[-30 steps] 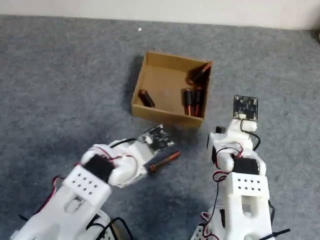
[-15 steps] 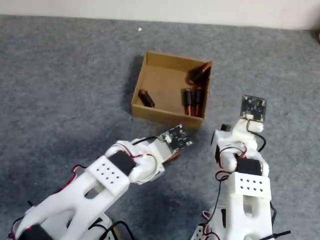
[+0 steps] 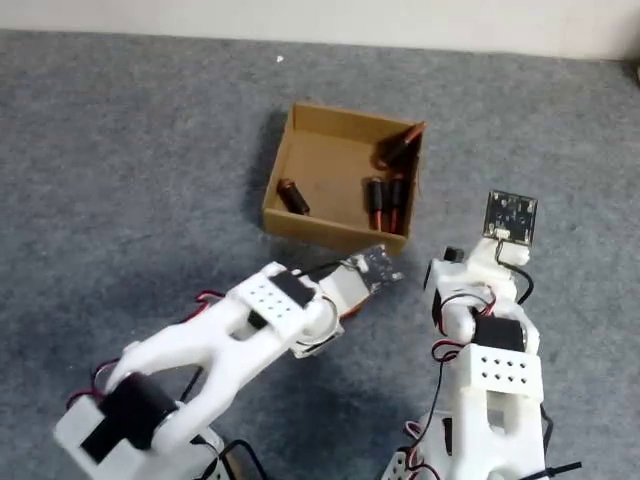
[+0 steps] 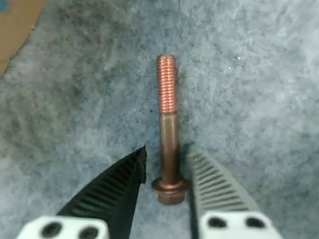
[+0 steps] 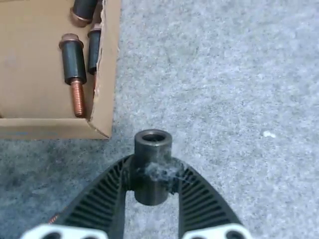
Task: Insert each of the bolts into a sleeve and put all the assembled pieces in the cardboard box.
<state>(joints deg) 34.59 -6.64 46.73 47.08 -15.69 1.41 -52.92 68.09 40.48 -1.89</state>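
A bare copper bolt (image 4: 168,129) lies flat on the grey carpet. My left gripper (image 4: 168,152) stands open astride its shank near the head, one finger on each side, and small gaps show between the fingers (image 4: 124,184) and the bolt. From above, the left arm (image 3: 300,305) covers the bolt, just in front of the cardboard box (image 3: 330,232). My right gripper (image 5: 153,172) is shut on a dark sleeve (image 5: 152,149), held upright with its bore facing the camera, beside the box's near corner (image 5: 102,124). The right arm (image 3: 480,300) stands right of the box.
Several assembled bolt-and-sleeve pieces lie in the box, one at the left (image 3: 292,196) and others along the right wall (image 3: 376,200); three of them (image 5: 74,64) appear in the right wrist view. Open carpet lies left of and beyond the box.
The left arm has swung forward and to the right over the bolt, which it now hides from above. The right arm has shifted slightly to the right with the sleeve.
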